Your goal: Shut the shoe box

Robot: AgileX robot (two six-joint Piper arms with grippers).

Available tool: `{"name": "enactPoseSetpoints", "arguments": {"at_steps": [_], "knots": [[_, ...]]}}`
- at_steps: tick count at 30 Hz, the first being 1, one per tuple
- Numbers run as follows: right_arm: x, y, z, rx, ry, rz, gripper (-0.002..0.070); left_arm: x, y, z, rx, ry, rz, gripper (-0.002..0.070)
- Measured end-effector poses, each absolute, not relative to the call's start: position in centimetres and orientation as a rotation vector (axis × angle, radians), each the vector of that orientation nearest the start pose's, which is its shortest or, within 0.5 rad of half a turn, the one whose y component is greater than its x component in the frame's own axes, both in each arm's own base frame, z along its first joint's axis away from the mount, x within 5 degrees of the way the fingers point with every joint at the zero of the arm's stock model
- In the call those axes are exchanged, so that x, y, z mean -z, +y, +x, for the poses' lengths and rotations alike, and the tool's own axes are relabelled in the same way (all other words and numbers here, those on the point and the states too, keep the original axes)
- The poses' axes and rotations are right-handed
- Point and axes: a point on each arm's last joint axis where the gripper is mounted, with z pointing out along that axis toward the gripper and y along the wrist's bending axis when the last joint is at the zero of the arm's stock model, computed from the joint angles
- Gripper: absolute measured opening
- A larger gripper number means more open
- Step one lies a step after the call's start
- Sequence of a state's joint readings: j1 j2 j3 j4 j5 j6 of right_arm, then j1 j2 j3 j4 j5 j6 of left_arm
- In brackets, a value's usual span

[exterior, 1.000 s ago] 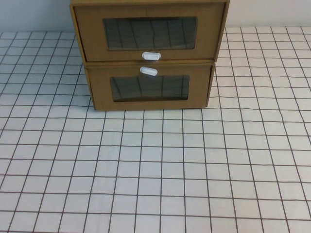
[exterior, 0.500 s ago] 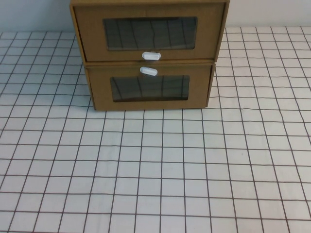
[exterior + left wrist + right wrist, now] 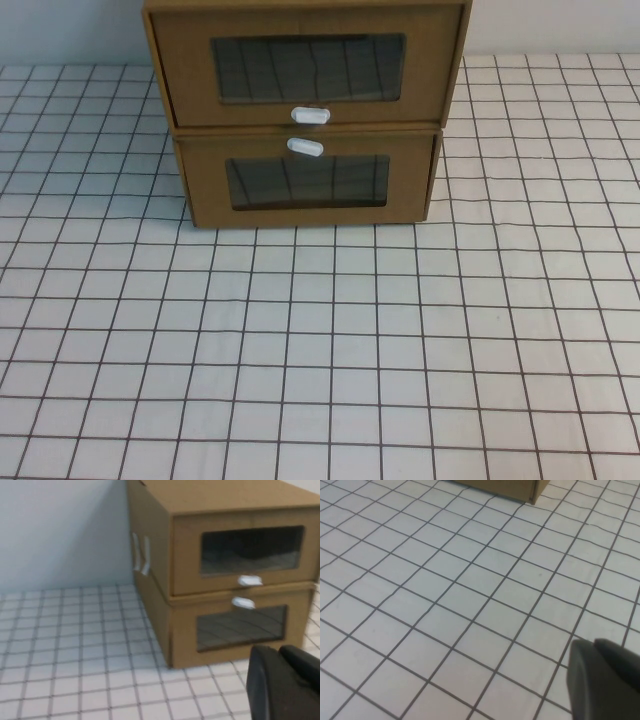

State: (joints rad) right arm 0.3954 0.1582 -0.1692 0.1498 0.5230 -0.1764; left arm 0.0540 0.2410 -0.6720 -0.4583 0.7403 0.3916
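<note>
You find the shoe box (image 3: pixel 307 65), light stiff cardboard, stacked on its twin box (image 3: pixel 305 180) at the table's (image 3: pixel 320 340) far edge; push its front panel squarely; the left gripper's (image 3: pixel 285 682) and right gripper's (image 3: pixel 605 680) jaws cannot be judged.

A white cloth (image 3: pixel 330 340) ruled with a grid of thin dark lines is covering the bench, lying mostly flat with slight ripples bending some of the lines. Behind the bench a plain, pale blue-grey wall (image 3: pixel 60 530) is rising, bare and evenly lit. Soft, diffuse light is falling across the whole surface, casting only faint shadows.
</note>
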Motion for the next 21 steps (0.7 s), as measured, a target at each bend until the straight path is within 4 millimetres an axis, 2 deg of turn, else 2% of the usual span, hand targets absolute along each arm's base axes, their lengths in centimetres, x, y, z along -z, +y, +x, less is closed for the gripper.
{"name": "enactPoseSetpoints", "arguments": {"at_steps": [6, 9, 15, 18, 21], "knots": [[-21.5, 2.8, 5.0, -0.301, 1.942, -0.485, -0.0013, -31.4, -0.8, 4.1, 0.027, 1.491, 0.1, -0.0005], [-21.5, 2.8, 5.0, -0.301, 1.942, -0.484, -0.0013, -28.4, -0.4, 4.4, -0.012, 1.461, 0.094, -0.0005], [-21.5, 2.9, 5.0, -0.302, 1.942, -0.484, -0.0013, -22.0, -0.2, 5.3, 0.018, 1.546, 0.049, -0.0005], [-21.5, 2.9, 5.0, -0.302, 1.942, -0.484, -0.0014, -19.6, -0.2, 5.6, 0.048, 1.631, 0.017, -0.0005], [-21.5, 2.9, 5.0, -0.302, 1.942, -0.484, -0.0013, -18.1, -0.1, 5.5, 0.053, 1.773, -0.004, -0.0005]]}}
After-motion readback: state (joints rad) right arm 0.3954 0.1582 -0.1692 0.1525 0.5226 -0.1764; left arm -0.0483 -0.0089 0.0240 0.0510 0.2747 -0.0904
